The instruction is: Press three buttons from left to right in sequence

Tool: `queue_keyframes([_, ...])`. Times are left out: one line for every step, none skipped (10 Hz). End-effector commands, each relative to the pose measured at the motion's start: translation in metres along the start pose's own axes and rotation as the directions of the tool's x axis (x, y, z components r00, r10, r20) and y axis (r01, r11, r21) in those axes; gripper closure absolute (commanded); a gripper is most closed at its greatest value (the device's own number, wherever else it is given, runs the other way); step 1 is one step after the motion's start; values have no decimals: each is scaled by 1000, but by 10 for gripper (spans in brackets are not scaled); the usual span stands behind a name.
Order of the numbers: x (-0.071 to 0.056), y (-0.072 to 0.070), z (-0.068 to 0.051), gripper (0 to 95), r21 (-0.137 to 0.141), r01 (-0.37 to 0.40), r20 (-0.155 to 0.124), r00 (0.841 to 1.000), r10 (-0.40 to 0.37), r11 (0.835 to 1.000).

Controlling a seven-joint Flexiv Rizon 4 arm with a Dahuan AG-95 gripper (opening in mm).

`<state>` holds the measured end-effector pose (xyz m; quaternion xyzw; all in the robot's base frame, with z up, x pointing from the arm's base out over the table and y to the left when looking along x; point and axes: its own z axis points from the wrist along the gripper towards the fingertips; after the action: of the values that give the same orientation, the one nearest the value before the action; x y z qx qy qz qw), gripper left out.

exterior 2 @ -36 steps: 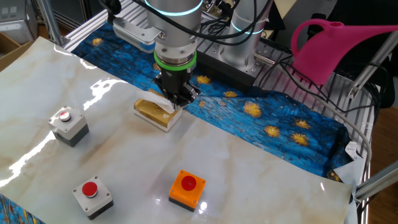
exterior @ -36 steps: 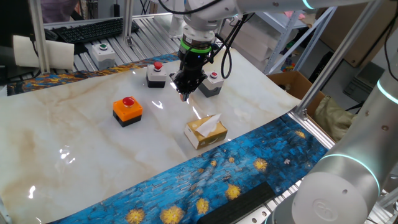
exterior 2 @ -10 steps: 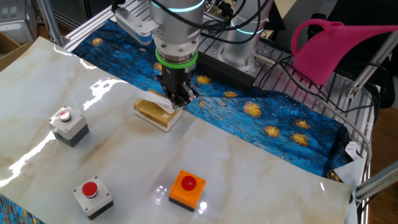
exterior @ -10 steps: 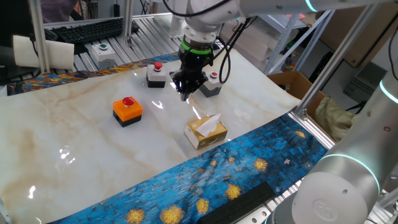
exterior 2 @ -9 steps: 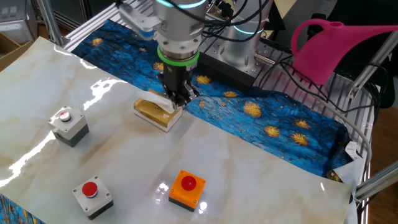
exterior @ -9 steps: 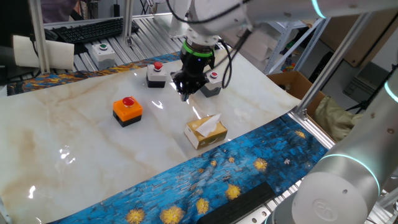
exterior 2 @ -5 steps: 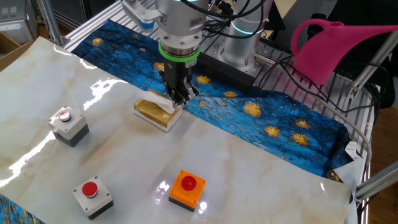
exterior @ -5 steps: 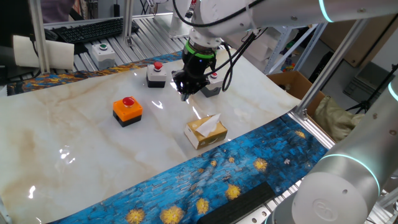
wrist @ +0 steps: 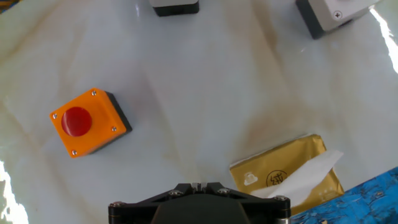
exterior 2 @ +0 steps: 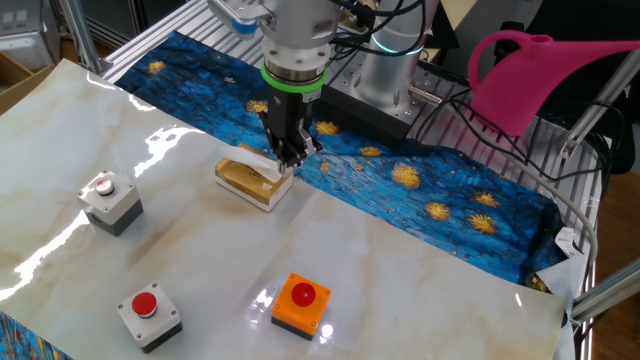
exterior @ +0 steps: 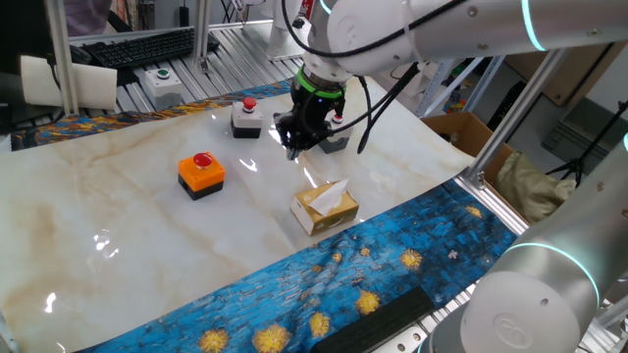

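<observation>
Three buttons (untouched) flank gripper.

You are looking at a glossy marble-patterned surface with bright light glare, edged by a blue starry cloth. Far left sit a keyboard and metal framing; a cardboard box stands right.
</observation>
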<state>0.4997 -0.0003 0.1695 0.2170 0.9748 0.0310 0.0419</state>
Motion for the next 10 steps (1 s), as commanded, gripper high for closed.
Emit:
queue_keyframes([0,0,0,950,0,-43,-18,999,43,999])
queue_keyframes([0,0,0,950,-1,-43,-17,999,43,999])
queue_keyframes([0,0,0,950,2,-24,-14,1000,24,1000])
queue_keyframes([0,0,0,950,7,26,-16,1000,-26,1000])
queue_keyframes([0,0,0,950,8,27,-17,1000,-27,1000])
queue_keyframes([0,0,0,760,-1,49,-22,999,-49,999])
queue_keyframes([0,0,0,760,-2,62,-22,998,-62,998])
queue_keyframes([0,0,0,760,-7,60,-28,998,-60,998])
queue_keyframes([0,0,0,760,-23,69,-32,997,-69,997])
queue_keyframes([0,0,0,760,-30,83,-36,996,-85,996])
